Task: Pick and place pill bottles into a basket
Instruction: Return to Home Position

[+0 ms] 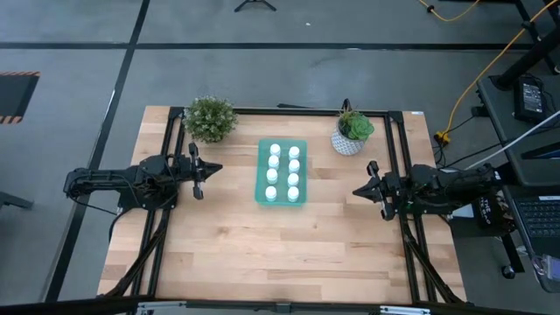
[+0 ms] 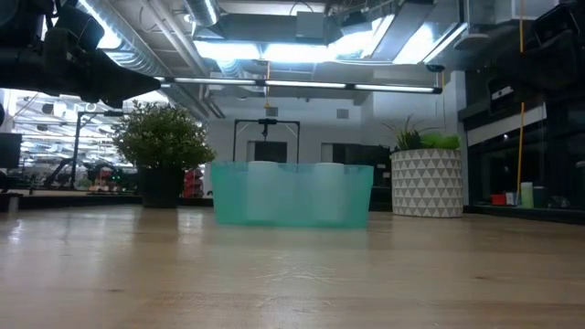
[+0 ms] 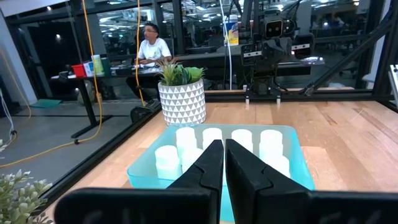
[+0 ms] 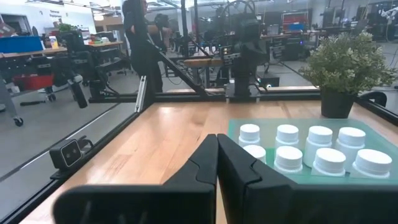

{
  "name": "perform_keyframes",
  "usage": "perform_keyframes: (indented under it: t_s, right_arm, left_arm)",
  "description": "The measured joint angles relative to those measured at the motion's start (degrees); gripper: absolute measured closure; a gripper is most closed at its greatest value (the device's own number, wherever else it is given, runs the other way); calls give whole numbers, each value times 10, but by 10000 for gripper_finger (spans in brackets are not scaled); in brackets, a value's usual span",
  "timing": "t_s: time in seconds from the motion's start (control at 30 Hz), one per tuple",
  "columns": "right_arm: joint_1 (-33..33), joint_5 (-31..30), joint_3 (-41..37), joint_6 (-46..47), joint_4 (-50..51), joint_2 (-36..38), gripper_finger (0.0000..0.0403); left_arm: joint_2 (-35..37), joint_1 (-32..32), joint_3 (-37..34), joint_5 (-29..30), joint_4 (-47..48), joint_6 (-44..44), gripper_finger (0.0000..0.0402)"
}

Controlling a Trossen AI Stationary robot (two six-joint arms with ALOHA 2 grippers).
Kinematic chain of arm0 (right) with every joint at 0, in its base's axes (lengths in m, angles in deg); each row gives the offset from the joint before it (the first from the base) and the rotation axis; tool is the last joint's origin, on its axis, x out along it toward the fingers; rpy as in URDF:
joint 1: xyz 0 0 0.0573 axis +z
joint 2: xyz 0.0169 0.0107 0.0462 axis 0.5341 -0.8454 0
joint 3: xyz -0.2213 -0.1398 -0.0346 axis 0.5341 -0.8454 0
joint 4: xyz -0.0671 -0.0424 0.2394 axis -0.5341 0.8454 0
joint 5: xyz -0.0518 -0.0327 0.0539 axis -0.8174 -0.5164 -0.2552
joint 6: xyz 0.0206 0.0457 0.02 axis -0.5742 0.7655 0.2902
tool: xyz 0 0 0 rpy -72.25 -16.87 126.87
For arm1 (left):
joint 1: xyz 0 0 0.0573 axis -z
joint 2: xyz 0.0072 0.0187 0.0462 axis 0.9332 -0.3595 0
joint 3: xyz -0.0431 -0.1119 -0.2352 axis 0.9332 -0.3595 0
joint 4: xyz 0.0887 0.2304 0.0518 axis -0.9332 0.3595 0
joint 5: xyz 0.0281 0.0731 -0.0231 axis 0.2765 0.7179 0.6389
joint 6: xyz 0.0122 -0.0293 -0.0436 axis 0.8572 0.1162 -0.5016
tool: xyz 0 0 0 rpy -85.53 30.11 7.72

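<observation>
Several small white pill bottles (image 1: 283,171) stand upright in two rows inside the translucent teal basket (image 1: 261,181) at the table's middle, toward the far side; they also show in the left wrist view (image 3: 211,140) and the right wrist view (image 4: 319,146). The basket rests on its flat bottom on the wood (image 2: 291,194). My left gripper (image 1: 215,168) is shut and empty, left of the basket. My right gripper (image 1: 355,190) is shut and empty, right of the basket. Both point at the basket from a short distance.
A bushy green plant in a dark pot (image 1: 210,118) stands at the far left, and a plant in a white patterned pot (image 1: 352,133) at the far right. A dark frame (image 1: 398,131) borders the table. People are in the room beyond (image 3: 151,46).
</observation>
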Motion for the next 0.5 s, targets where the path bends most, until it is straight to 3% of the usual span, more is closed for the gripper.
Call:
perform_keyframes:
  t_s: [0.5]
  right_arm:
    - [0,0,0,-1,0,-2,395]
  left_arm:
    - [0,0,0,0,0,0,392]
